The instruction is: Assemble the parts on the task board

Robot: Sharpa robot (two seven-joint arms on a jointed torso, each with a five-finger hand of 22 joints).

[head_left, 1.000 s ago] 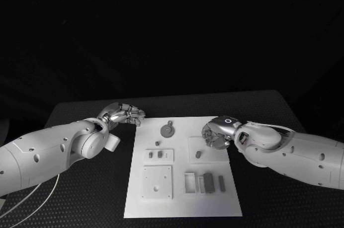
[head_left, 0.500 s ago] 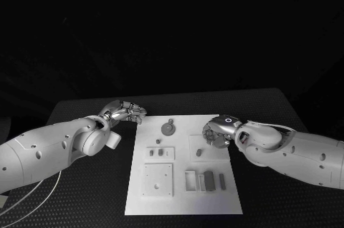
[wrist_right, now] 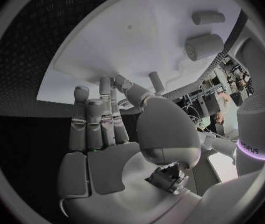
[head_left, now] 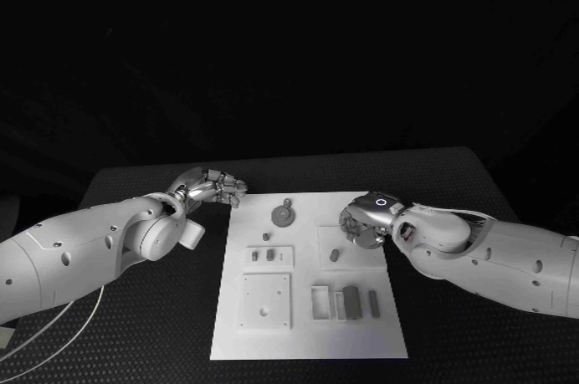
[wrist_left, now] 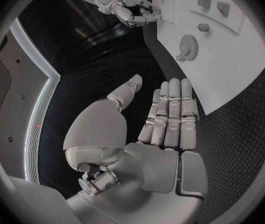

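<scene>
The white task board (head_left: 302,342) lies in the middle of the table. On it are a grey gear (head_left: 283,216), a small peg (head_left: 265,237), a slotted plate (head_left: 269,257), a square plate (head_left: 265,300), a raised block (head_left: 350,263) with a short peg (head_left: 333,254), an open frame (head_left: 320,304) and a dark block (head_left: 351,301). My left hand (head_left: 215,187) hovers off the board's far left corner, with straight fingers (wrist_left: 169,114) that hold nothing. My right hand (head_left: 365,225) hangs over the board's right edge beside the raised block. Its fingers (wrist_right: 98,124) are curled and empty.
The black textured table (head_left: 145,334) surrounds the board. A white cable (head_left: 54,350) loops under my left arm at the near left. In the left wrist view the gear (wrist_left: 187,46) and the board (wrist_left: 231,74) lie ahead of my left fingers.
The whole picture has shifted slightly. Both hands keep their places beside the board, and the parts have not moved.
</scene>
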